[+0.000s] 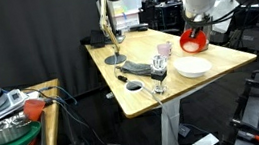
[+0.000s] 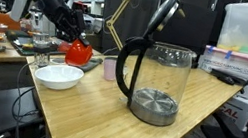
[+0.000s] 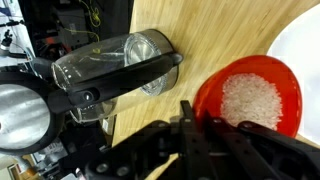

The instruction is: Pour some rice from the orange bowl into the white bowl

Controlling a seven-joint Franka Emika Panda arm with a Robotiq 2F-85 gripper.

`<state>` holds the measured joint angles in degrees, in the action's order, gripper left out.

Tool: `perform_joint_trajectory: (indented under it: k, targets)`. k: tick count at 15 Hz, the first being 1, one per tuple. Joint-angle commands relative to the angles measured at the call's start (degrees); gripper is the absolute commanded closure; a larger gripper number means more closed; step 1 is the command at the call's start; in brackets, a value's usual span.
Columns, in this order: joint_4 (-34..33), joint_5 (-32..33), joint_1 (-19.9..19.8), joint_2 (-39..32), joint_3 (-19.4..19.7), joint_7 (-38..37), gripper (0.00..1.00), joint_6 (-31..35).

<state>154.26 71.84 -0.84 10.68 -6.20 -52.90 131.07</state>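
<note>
Two bowls are showing close together in an exterior view. The orange bowl [image 1: 195, 42] is being held by the gripper [image 1: 195, 31], just behind the white bowl [image 1: 193, 67], which is resting on the table [image 1: 231, 61] near its corner. The jaws are clamping the orange bowl's rim. A small pink cup [image 1: 164, 50] is standing just beside the two bowls, and a glass kettle [image 1: 142, 71] is sitting further along the tabletop.

In an exterior view from across the table, the glass kettle [image 2: 155, 81] is filling the foreground, upright. Beyond it the orange bowl [image 2: 79, 51] is tipping slightly in the gripper [image 2: 74, 38], just past the white bowl [image 2: 60, 76]. It is clearing the tabletop. The pink cup [image 2: 111, 69] is standing near them.

In the wrist view, the gripper [image 3: 205, 128] is pinching the near rim of the orange bowl [image 3: 283, 80], which is carrying white rice [image 3: 250, 100]. The white bowl [image 3: 308, 40] is peeking in at the upper right, and the kettle [image 3: 120, 65] is stretching across the left.
</note>
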Motion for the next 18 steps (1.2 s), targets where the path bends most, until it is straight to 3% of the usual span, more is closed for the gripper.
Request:
perform_joint_trajectory:
  k: [1,5,9,10,17,18]
  targets:
    - [-0.5,5.2,1.2,-2.1,0.7,-6.3,0.98,-1.4]
    - [-0.4,7.0,2.0,-3.5,0.9,-10.2,0.98,-3.1]
    - [0.0,5.4,2.5,-3.4,1.5,-9.4,0.98,-1.9]
    - [0.0,5.3,2.6,-3.4,1.5,-9.5,0.92,-1.9]
    - [0.0,5.3,2.7,-3.4,1.6,-9.5,0.92,-1.9]
    - [0.2,6.0,2.9,-2.9,1.3,-10.2,0.98,-2.9]
